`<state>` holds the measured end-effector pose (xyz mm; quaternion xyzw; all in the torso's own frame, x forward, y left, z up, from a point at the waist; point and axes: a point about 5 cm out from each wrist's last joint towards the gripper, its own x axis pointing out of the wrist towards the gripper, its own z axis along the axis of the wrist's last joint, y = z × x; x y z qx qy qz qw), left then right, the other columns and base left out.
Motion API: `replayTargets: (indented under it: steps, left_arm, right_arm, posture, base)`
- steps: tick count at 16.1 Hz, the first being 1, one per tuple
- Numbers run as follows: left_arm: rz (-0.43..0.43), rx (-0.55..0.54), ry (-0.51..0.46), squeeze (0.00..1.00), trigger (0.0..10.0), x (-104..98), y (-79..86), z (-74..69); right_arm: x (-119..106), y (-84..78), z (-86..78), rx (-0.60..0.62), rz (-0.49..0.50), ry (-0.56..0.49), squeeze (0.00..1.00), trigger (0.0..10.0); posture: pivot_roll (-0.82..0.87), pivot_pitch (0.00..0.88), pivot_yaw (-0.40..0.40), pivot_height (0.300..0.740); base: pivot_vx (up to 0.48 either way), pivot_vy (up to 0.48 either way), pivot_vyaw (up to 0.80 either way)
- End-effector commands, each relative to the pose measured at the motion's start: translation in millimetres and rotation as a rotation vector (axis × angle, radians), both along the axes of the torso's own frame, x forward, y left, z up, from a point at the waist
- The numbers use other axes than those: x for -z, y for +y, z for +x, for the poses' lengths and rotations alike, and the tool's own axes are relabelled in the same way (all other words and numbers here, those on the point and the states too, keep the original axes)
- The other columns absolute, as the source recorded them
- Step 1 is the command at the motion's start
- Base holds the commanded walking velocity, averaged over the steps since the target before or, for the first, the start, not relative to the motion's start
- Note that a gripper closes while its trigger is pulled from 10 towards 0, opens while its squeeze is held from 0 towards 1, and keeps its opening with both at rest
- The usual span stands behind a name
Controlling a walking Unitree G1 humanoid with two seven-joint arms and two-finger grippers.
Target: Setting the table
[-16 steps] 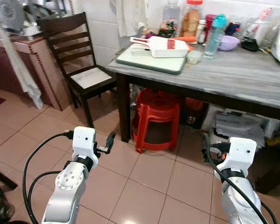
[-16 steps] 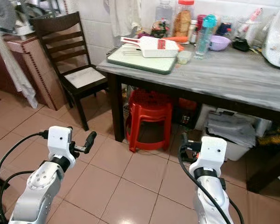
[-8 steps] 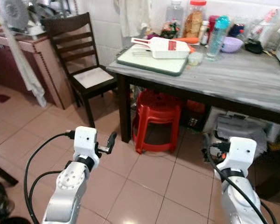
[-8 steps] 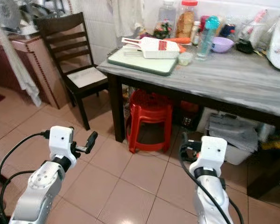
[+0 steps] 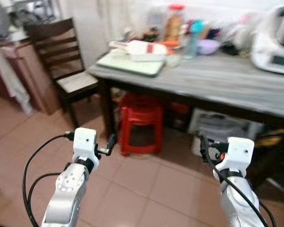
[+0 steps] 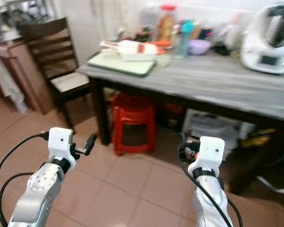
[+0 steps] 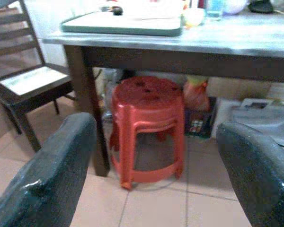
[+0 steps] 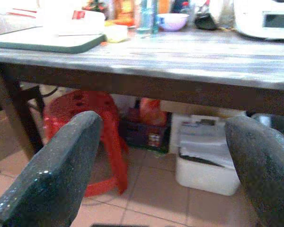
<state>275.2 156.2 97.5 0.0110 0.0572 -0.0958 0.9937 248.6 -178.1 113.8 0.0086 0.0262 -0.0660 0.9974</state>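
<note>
Scene: the robot is standing on the tiled floor, facing a grey bench [image 5: 236,80] that is carrying kitchen things along its far side; the head views are blurring.

What has changed: the whole picture is sliding sideways compared with half a second ago, so the head is turning rightward. A white appliance [image 5: 274,40] is now coming into view at the bench's right end, while the dark chair [image 5: 57,56] is sitting further towards the frame's left. The things themselves are not moving.

Task's things: a green tray [image 5: 130,64] with a white container [image 5: 142,49] on it is lying at the bench's left corner, with a jar [image 5: 174,22], a teal bottle [image 5: 194,33] and a purple bowl [image 5: 208,46] behind it by the wall. A red stool [image 7: 146,123] is sitting under the bench.

Left gripper [image 7: 151,179]: hovering low, short of the bench, fingers [image 7: 47,175] spread wide and holding nothing.

Right gripper [image 8: 165,175]: a little above bench height, aiming towards the bench, fingers [image 8: 57,170] spread and empty.

Meaning for the task: judging by this, table setting is barely starting; the robot seems to be surveying the bench, and nothing is yet within reach.
</note>
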Motion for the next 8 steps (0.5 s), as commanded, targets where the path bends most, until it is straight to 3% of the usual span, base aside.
replayTargets:
  steps: [1,6,8]
  left_arm:
    - [-0.005,0.016,-0.007,0.0,10.0,-1.8,-5.2,2.3]
    - [-0.005,0.012,-0.01,0.0,10.0,-1.7,-5.2,2.5]
    - [-0.006,0.013,-0.011,0.0,10.0,-1.7,-5.3,2.7]
  right_arm:
    - [-1.5,-5.4,-0.3,0.015,-0.013,-0.002,0.0,10.0]
    - [-2.0,-6.5,0.4,0.013,-0.013,-0.007,0.0,10.0]
    - [-2.1,-6.0,0.7,0.012,-0.012,-0.008,0.0,10.0]
  posture:
    - [-0.05,0.0,0.001,0.74]
    - [-0.05,0.0,-0.002,0.74]
    - [-0.05,0.0,-0.002,0.74]
  base:
    - [0.0,-0.319,-0.8]
    - [0.0,-0.322,-0.75]
    - [0.0,-0.322,-0.21]
